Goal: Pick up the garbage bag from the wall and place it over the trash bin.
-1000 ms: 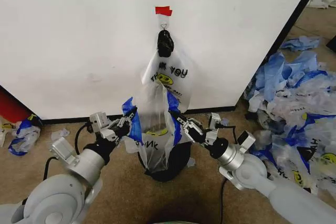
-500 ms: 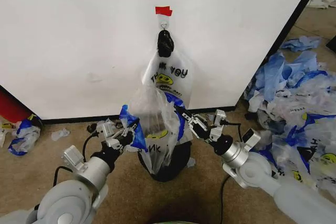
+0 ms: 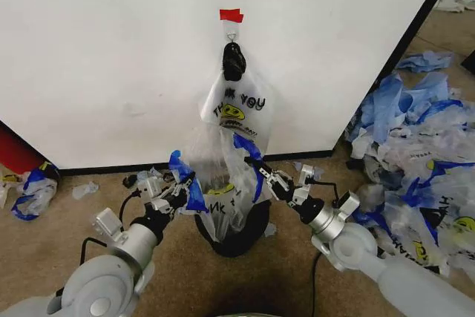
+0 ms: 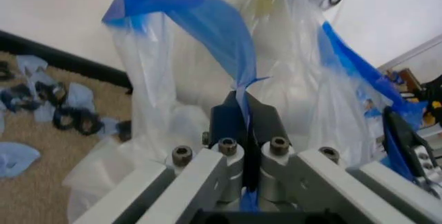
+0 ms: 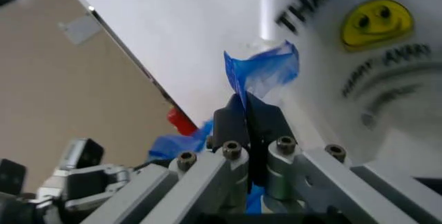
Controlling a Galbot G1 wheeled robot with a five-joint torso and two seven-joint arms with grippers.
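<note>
Arms reach forward from the near edge of the head view, both angled inward toward the middle. At about seven o'clock the left arm rises from its grey shoulder, and the left pincer (image 3: 184,181) is clamped on one blue handle of the garbage bag (image 3: 217,183); the left wrist view shows its fingers (image 4: 231,118) pressed together with the blue strip pinched between them. At about five o'clock the right arm stretches in, and the right pincer (image 3: 261,174) is clenched on the opposite blue handle, seen squeezed between closed fingers (image 5: 235,118) in the right wrist view. Between them the garbage bag is spread apart, its lower part hanging into the trash bin (image 3: 249,228) on the floor. Farther off, toward twelve o'clock, a second bag (image 3: 237,113) with a yellow smiley hangs from a hook (image 3: 232,36) on the wall (image 3: 111,57), under a red tape patch (image 3: 231,15). At three o'clock lies a heap of bags (image 3: 415,146).
</note>
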